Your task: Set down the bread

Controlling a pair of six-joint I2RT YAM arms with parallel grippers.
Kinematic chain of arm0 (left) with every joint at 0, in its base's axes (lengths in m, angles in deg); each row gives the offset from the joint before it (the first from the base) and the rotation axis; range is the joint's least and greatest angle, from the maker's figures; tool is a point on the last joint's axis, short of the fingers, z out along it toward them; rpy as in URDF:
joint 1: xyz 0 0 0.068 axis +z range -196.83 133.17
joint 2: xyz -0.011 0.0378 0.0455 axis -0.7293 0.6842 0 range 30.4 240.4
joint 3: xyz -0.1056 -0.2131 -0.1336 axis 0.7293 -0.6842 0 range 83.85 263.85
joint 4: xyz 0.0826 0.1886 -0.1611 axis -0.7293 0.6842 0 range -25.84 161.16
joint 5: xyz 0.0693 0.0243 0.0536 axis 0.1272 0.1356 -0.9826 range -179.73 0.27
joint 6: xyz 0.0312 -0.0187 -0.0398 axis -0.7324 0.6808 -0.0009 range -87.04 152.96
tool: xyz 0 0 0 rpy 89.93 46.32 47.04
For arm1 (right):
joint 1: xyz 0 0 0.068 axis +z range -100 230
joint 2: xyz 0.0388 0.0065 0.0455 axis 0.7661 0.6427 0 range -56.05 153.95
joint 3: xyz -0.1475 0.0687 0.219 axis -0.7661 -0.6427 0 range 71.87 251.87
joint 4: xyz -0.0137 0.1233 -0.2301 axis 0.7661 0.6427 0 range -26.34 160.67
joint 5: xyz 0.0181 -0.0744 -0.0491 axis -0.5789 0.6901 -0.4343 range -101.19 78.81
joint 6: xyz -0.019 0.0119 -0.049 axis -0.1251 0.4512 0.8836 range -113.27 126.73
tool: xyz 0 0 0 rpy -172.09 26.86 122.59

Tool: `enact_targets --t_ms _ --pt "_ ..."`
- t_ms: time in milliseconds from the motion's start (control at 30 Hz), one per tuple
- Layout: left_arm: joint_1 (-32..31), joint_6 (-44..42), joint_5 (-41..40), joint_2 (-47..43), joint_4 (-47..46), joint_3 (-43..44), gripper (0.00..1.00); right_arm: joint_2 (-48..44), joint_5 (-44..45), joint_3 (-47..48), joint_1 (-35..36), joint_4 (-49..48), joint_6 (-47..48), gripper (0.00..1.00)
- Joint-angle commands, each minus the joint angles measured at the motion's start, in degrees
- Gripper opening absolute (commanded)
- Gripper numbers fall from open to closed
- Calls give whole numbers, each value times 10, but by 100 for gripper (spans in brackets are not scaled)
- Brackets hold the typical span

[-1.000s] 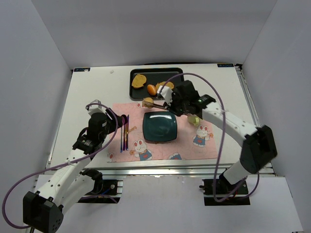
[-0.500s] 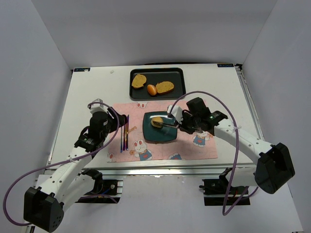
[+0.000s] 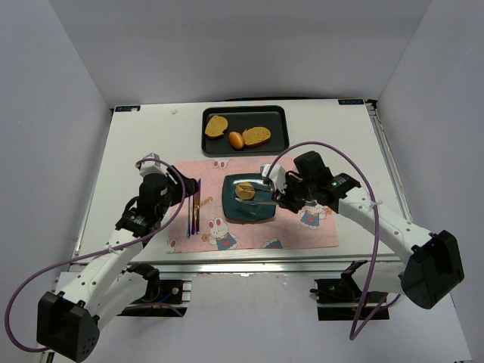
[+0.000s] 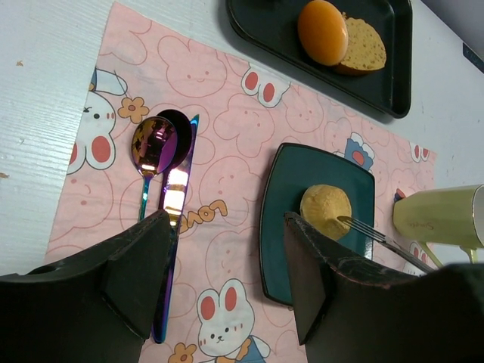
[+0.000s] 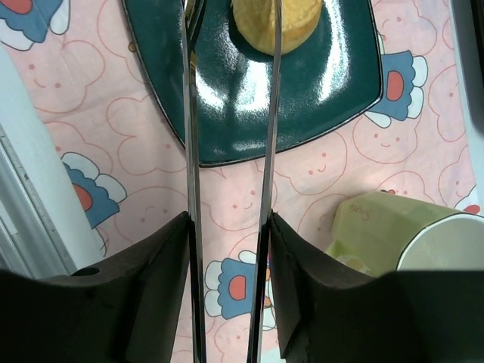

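The bread (image 3: pixel 244 192), a small round golden-tan bun, lies on the teal plate (image 3: pixel 257 211) at its far side. My right gripper (image 3: pixel 283 198) is shut on a pair of thin metal tongs (image 3: pixel 263 200) that reach out over the plate. In the right wrist view the tong arms (image 5: pixel 189 151) stand apart; one crosses the edge of the bun (image 5: pixel 253 23), the other lies beside it over the plate (image 5: pixel 227 113). My left gripper (image 3: pixel 185 190) is open and empty over the placemat, left of the plate (image 4: pixel 283 227); the bun (image 4: pixel 325 210) shows there with a tong tip on it.
A black tray (image 3: pixel 276 125) at the back holds two toasted slices (image 3: pixel 216 125) and an orange roll (image 3: pixel 236 140). A spoon and knife (image 3: pixel 193 208) lie on the pink placemat (image 3: pixel 249 234). A yellow-green mug (image 5: pixel 378 227) stands right of the plate.
My right gripper carried the bun in the tongs from near the tray down to the plate. The bun now rests on the plate and the tong arms have spread. The left arm stayed put.
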Motion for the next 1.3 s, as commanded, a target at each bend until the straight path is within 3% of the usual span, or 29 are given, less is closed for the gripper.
enact_targets --t_ms 0,267,367,400,433,500,533,567,700,833,867,933,1033,1167,1267 --pt "1 5 8 -8 -14 -1 71 -13 -23 50 -1 8 1 49" --pt "1 0 19 8 -23 10 68 -15 -48 127 -49 -3 -39 40" --pt "1 -2 35 20 -36 15 50 -1 -57 161 -112 -26 -112 15" --pt "1 -3 37 22 -39 17 41 4 -58 169 -175 -40 -137 0" --pt "1 -5 42 29 -45 17 18 18 -55 176 -209 -46 -180 0" --pt "1 -5 57 39 -52 18 1 31 -55 176 -299 -55 -205 0" --pt "1 -7 63 50 -55 20 0 45 -53 164 -327 -64 -216 0" --pt "1 -7 74 54 -62 20 0 51 -50 155 -375 -69 -234 0" --pt "1 -10 88 75 -79 24 8 92 -22 86 -446 -105 -264 0" --pt "1 -13 97 93 -86 33 36 135 29 -5 -470 -199 -274 0" --pt "1 -14 98 98 -86 38 49 143 36 -16 -473 -226 -271 0" --pt "1 -19 101 101 -81 42 57 163 45 -43 -474 -247 -266 0" --pt "1 -21 107 105 -81 45 63 194 42 -57 -476 -256 -246 20" --pt "1 -17 121 113 -93 40 64 216 43 -55 -477 -239 -204 64" --pt "0 -13 125 121 -104 38 63 210 46 -41 -478 -210 -171 76"
